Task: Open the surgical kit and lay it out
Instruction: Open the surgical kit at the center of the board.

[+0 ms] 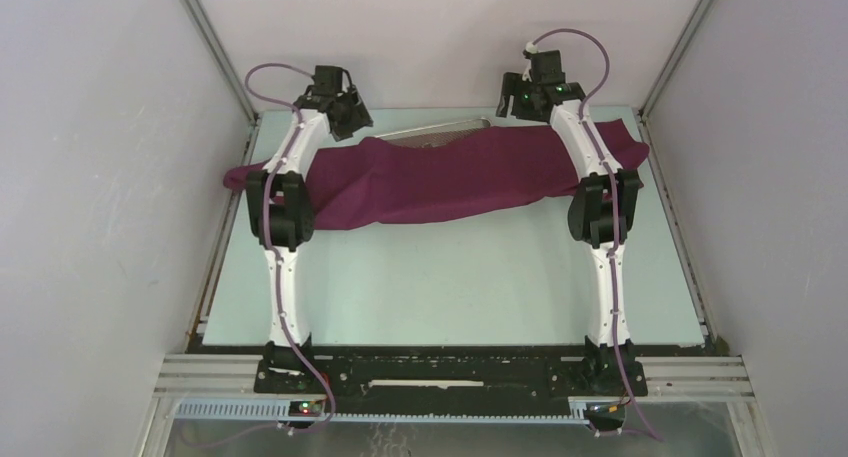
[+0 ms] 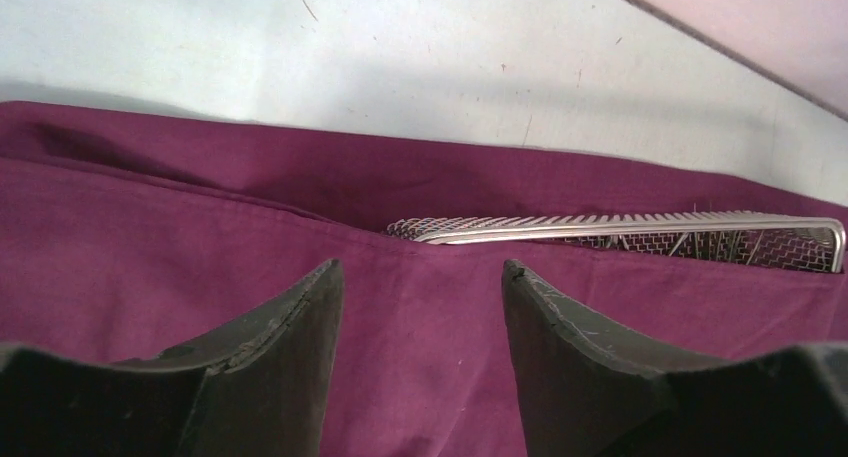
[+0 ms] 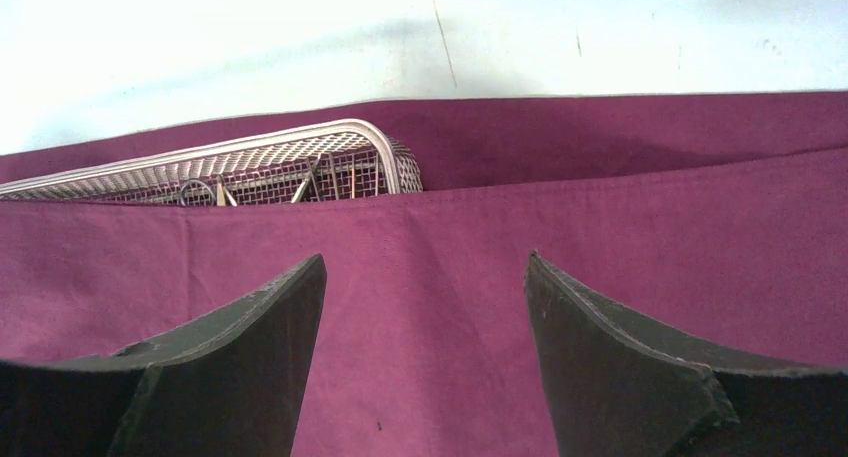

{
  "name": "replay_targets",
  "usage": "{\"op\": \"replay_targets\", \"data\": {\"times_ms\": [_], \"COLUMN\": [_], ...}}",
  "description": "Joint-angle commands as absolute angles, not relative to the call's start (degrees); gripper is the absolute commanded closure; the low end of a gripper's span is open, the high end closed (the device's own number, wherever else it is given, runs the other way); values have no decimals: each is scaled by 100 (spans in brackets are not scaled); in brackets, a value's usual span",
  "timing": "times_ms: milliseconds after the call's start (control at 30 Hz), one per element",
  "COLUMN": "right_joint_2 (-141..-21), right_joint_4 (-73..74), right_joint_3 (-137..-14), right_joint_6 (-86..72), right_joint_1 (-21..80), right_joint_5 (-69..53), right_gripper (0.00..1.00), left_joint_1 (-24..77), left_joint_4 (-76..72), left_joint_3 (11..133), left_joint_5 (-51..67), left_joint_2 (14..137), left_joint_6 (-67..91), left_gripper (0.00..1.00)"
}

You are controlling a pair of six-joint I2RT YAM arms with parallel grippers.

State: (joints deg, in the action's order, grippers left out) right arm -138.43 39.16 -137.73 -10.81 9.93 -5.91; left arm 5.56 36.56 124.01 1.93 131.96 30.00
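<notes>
The surgical kit lies across the far part of the table. Its maroon cloth wrap is draped over a silver wire-mesh tray, leaving only the tray's far rim bare. My left gripper hovers over the cloth's left part and my right gripper over its right part. In the left wrist view the left gripper is open, with only cloth behind the gap and the tray just beyond. The right gripper is open over the cloth. Thin steel instruments show through the tray's mesh.
The pale green table top stretches from the cloth to the arm bases. White enclosure walls and slanted metal posts close in the left, right and back. The cloth's ends hang towards the table's side edges.
</notes>
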Motion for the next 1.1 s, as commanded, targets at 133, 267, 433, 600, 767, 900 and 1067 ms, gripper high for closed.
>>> {"op": "replay_targets", "data": {"times_ms": [133,267,433,600,767,900,1067], "right_joint_2": [-13968,-14037,-14140,-14302,-14463,-14549,-14646], "right_joint_4": [3648,3602,3494,3385,3257,3188,3075], "right_joint_3": [-13941,-13965,-13976,-14015,-14044,-14045,-14045], "right_joint_6": [-1205,-1280,-1401,-1573,-1761,-1872,-2025], "right_joint_1": [1020,1015,1003,993,984,976,959], "right_joint_5": [-750,-853,-1045,-1213,-1388,-1455,-1516], "right_gripper": [18,18,19,19,19,20,21], "left_joint_1": [656,666,685,696,710,704,708], "left_joint_4": [3700,3714,3714,3717,3683,3679,3609], "left_joint_3": [12885,12877,12862,12857,12871,12868,12860], "left_joint_5": [109,60,53,74,97,105,157], "left_joint_2": [13469,13543,13640,13733,13734,13668,13497], "left_joint_6": [3204,3212,3187,3194,3183,3160,3138], "left_gripper": [41,46,51,57,66,77,90]}}
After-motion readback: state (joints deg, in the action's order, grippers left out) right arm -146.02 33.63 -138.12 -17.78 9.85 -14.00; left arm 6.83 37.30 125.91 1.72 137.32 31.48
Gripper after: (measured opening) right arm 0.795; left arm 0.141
